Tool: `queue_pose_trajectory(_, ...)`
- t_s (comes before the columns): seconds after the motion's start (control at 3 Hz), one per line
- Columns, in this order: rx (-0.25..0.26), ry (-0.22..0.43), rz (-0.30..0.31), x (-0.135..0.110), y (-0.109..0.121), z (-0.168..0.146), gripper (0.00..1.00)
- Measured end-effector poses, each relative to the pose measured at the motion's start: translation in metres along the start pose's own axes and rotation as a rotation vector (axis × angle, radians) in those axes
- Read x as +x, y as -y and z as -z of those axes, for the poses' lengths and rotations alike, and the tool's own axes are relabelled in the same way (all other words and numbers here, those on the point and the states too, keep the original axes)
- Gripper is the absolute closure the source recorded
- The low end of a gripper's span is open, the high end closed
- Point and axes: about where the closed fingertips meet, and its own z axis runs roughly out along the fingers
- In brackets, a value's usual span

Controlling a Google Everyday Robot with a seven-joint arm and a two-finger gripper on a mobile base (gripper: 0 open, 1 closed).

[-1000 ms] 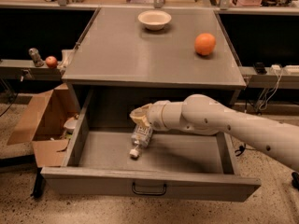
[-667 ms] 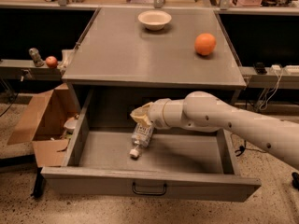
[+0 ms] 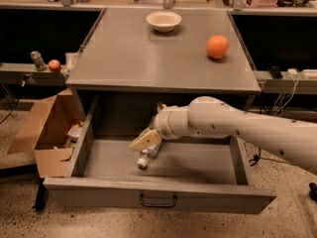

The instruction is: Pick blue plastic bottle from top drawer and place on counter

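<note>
The top drawer (image 3: 158, 193) is pulled wide open below the grey counter (image 3: 143, 58). The blue plastic bottle (image 3: 148, 156) lies on its side on the drawer floor, left of centre, white cap towards the front. My gripper (image 3: 146, 142) reaches in from the right on the white arm. It sits low in the drawer, right over the bottle's upper end, and covers part of it.
A white bowl (image 3: 164, 20) and an orange (image 3: 217, 47) stand on the counter. An open cardboard box (image 3: 47, 128) stands on the floor left of the drawer. A small red apple (image 3: 54, 65) lies on the left shelf.
My gripper has opened fully over the bottle. The bottle lies where it was.
</note>
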Motion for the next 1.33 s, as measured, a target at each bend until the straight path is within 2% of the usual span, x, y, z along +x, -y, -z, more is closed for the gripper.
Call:
queue_pose_trajectory(0.33, 0.0, 0.0, 0.0, 0.0, 0.0, 0.0, 0.0)
queue_pose_trajectory(1.0, -0.029, -0.005, 0.019, 0.025, 0.009, -0.007, 0.0)
queue_pose_trajectory(1.33, -0.003, -0.02, 0.001, 0.032, 0.012, -0.005, 0.0)
